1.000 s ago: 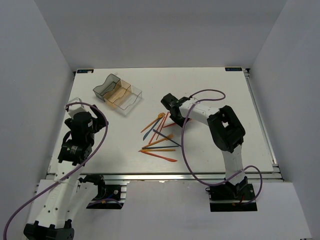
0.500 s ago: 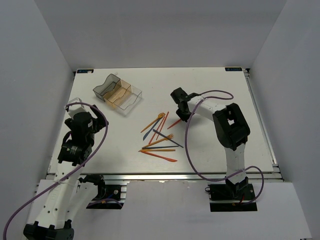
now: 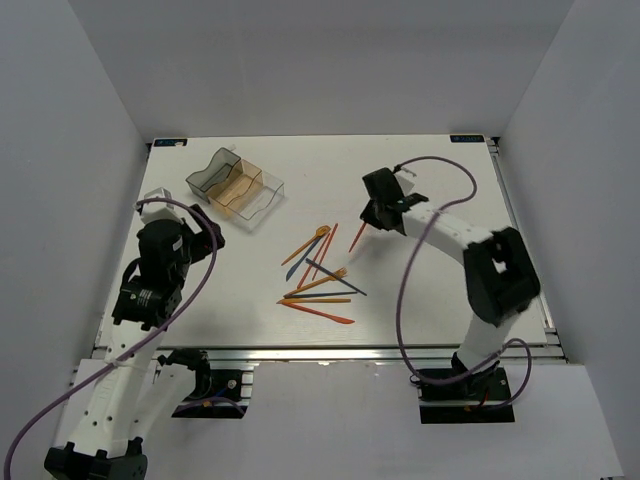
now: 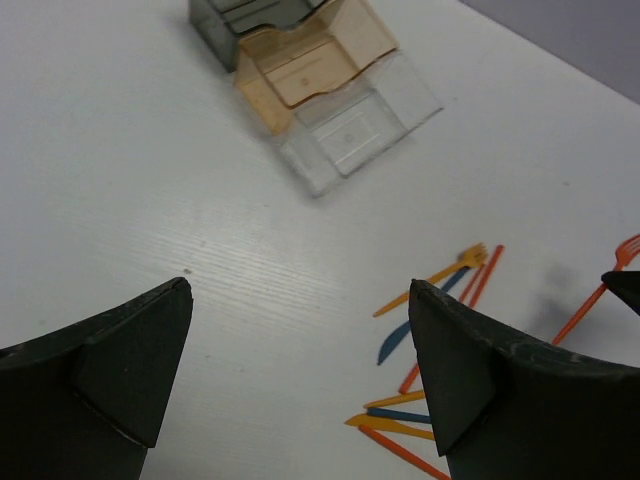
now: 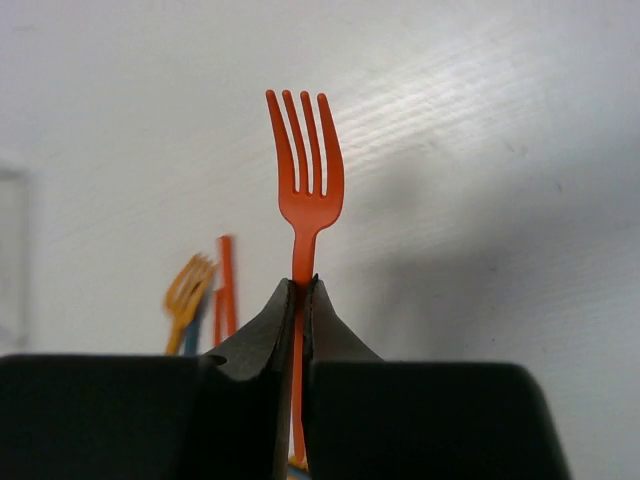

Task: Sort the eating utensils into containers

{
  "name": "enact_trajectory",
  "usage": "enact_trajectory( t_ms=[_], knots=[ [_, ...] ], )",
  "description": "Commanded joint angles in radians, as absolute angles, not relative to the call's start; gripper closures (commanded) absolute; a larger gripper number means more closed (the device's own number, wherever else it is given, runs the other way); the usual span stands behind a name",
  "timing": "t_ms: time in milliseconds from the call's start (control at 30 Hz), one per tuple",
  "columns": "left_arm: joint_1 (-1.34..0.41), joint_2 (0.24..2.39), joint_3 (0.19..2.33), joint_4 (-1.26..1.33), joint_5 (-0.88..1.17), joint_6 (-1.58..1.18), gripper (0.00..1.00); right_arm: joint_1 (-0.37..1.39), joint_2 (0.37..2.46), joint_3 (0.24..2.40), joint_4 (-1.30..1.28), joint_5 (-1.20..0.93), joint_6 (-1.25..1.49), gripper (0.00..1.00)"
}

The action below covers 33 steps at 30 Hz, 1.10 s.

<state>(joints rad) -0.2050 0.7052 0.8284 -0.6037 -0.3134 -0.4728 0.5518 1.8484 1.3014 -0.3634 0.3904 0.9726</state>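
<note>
Right gripper (image 5: 300, 288) pinches the orange fork (image 5: 306, 190) by its handle (end sticking out past the jaws), tines beyond them; left gripper (image 4: 300, 290) gapes wide over the table (image 4: 150, 150).

The right hand (image 3: 369, 222) is closing from part-open to a full pinch on the handle of a red-orange fork (image 5: 305, 190). It is also rising and shifting slightly toward the far side of the surface (image 3: 440, 160). The fork is coming away with it, leaving its spot at the right edge of the scatter and rising clear, its shadow now apart from it. The right arm's elbow (image 3: 497, 280) is swinging out to the right, and the purple cable (image 3: 440, 185) is arching higher over the surface. The left arm (image 3: 160, 265) is turning slightly toward the middle.
</note>
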Motion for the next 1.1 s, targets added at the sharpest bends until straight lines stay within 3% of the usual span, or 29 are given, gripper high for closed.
enact_trajectory(
  t_ms=[0, 67, 200, 267, 367, 700, 900, 1000, 1067],
  knots=[
    [-0.21, 0.735, 0.925, -0.542, -0.138, -0.495, 0.02, 0.56, 1.633, 1.162, 0.02, 0.28, 0.599, 1.0],
    [-0.209, 0.765, 0.943, -0.494, -0.085, -0.52, 0.02, 0.563, 1.527, 1.085, 0.09, 0.195, 0.526, 1.0],
    [-0.212, 0.824, 0.92, -0.295, 0.203, -0.609, 0.02, 0.584, 1.433, 1.045, 0.187, -0.313, 0.402, 1.0],
    [-0.213, 0.856, 0.891, -0.157, 0.362, -0.67, 0.02, 0.641, 1.422, 1.071, 0.149, -0.365, 0.382, 1.0],
    [-0.235, 0.911, 0.887, -0.069, 0.373, -0.689, 0.02, 0.779, 1.404, 1.115, 0.085, -0.269, 0.37, 1.0],
    [-0.282, 0.989, 0.928, -0.207, 0.376, -0.532, 0.05, 0.907, 1.517, 1.353, -0.156, -0.163, 0.362, 1.0],
    [-0.284, 0.962, 0.91, -0.222, 0.402, -0.492, 0.17, 0.916, 1.569, 1.414, -0.196, -0.164, 0.371, 1.0],
    [-0.284, 0.962, 0.904, -0.23, 0.387, -0.485, 0.33, 0.933, 1.577, 1.436, -0.205, -0.166, 0.361, 1.0],
    [-0.284, 0.966, 0.902, -0.229, 0.385, -0.483, 0.37, 0.951, 1.588, 1.454, -0.235, -0.163, 0.348, 1.0]
  ],
)
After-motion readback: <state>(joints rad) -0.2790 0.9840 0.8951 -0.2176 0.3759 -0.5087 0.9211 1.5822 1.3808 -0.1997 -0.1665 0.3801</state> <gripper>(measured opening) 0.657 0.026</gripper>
